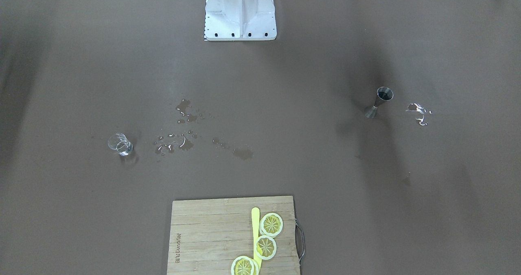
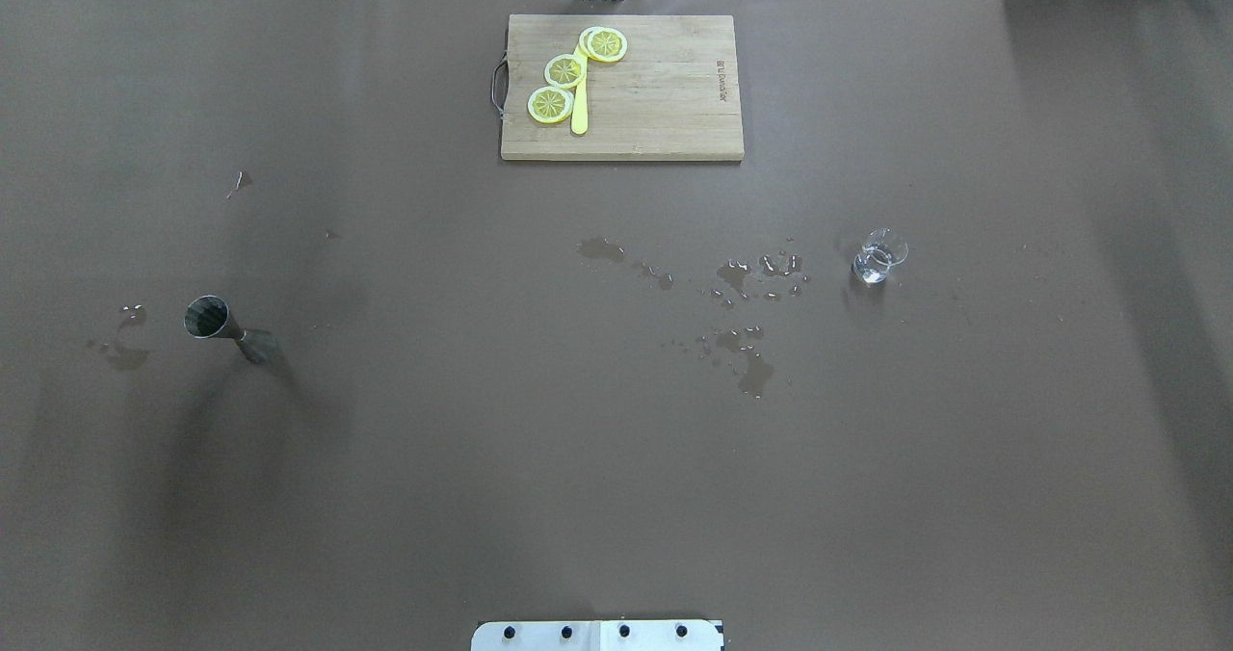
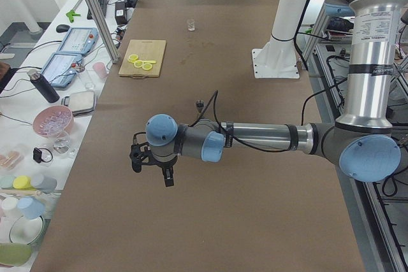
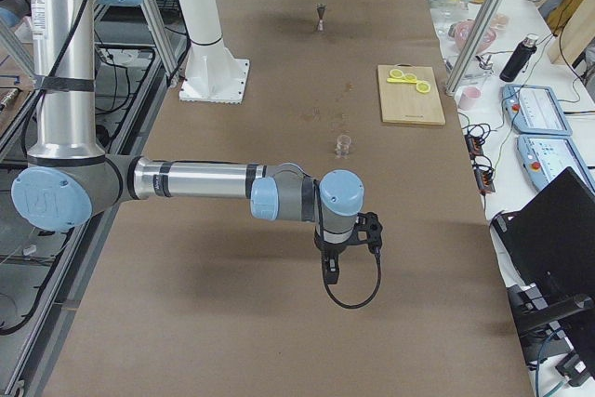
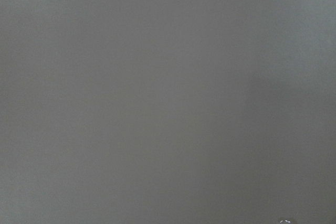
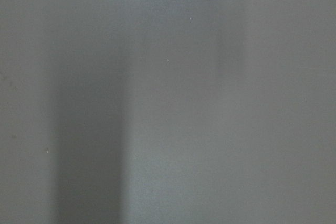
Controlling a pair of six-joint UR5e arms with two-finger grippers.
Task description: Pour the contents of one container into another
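Observation:
The clear glass tumbler (image 1: 120, 144) (image 2: 878, 256) stands upright on the brown table, small in both side views (image 3: 190, 25) (image 4: 343, 145). The steel jigger (image 1: 380, 101) (image 2: 226, 326) stands upright far from it, at the table's other side (image 3: 200, 103) (image 4: 320, 16). Neither gripper touches either one. My left gripper (image 3: 153, 167) hangs over bare table nearer the table's end than the jigger. My right gripper (image 4: 332, 271) hangs likewise past the tumbler. Both show only in the side views, so I cannot tell open from shut. The wrist views show bare table only.
A wooden cutting board (image 1: 203, 238) (image 2: 665, 92) with lemon slices and a yellow knife lies at the far middle edge. Water spills (image 1: 183, 140) (image 2: 742, 285) dot the table between tumbler and centre, and more lies beside the jigger. The robot base (image 1: 240, 10) stands at the near edge.

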